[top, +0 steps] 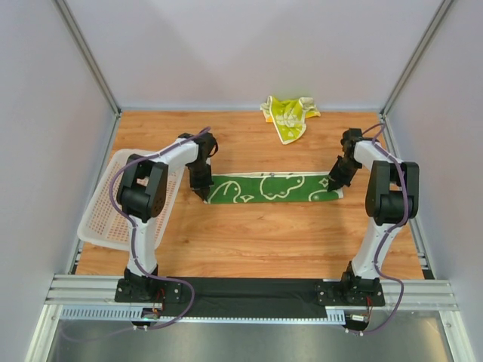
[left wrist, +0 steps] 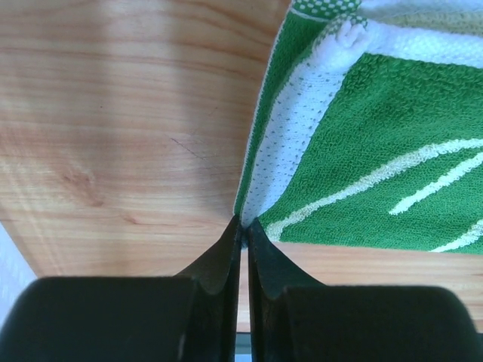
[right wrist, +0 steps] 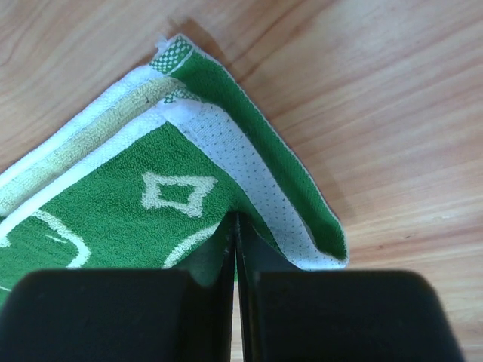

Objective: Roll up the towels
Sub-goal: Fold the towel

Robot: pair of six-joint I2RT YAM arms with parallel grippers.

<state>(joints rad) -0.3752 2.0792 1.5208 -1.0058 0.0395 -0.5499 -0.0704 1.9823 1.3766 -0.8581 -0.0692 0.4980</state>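
The dark green towel with a white line pattern (top: 272, 188) is lying across the middle of the wooden worktop (top: 264, 241), folded into a long flat strip running from left to right. No part of it is rolled yet. The left fingers (top: 201, 194) are sitting at its left end and the right fingers (top: 332, 183) at its right end.

In the left wrist view, the left fingers (left wrist: 243, 225) are pressing together on the near corner of the dark green towel (left wrist: 377, 151), where its white dotted hem is running down into the tips. In the right wrist view, the right fingers (right wrist: 234, 220) are likewise closing flat against each other on the near edge of the dark green towel (right wrist: 113, 204), just beside the folded corner, and appear to be pinching the cloth there.

The crumpled yellow and lime-green towel with white patches (top: 289, 117) is waiting untouched at the far edge of the worktop, well apart from both arms. A white perforated plastic basket (top: 90, 226) is sitting at the left side.

Judging by this, the step in hand is gripping the strip's two near corners, with the rolling itself not begun. The next move is probably calling for both arms to be lifting and shifting the cloth together, keeping the strip taut and straight so that the layers are not slipping apart.
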